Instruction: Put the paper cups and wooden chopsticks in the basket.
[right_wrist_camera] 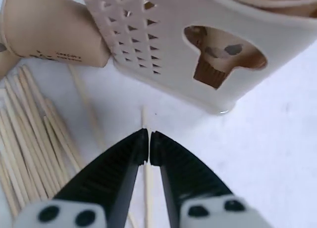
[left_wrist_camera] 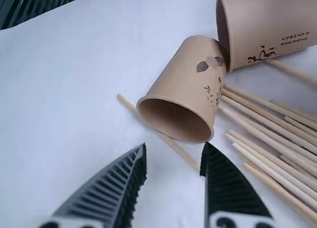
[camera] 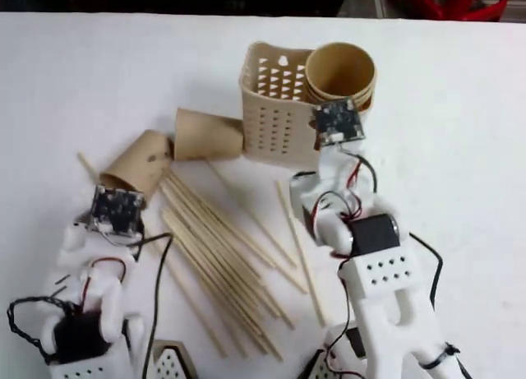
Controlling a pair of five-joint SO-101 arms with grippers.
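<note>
Brown paper cups [camera: 339, 69] already stacked in the cream perforated plastic basket [camera: 271, 128]; two tipped cups [camera: 141, 161] and the pale wooden chopsticks [camera: 222, 264] still wait. Left gripper [left_wrist_camera: 173, 150] jaws apart, right gripper [right_wrist_camera: 148, 135] jaws closed.

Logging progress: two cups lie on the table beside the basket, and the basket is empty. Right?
Not quite. The basket is not empty: stacked cups stand in it, as the high view shows. The rest holds: a cup next to the basket and a second cup beyond it lie on the table.
</note>
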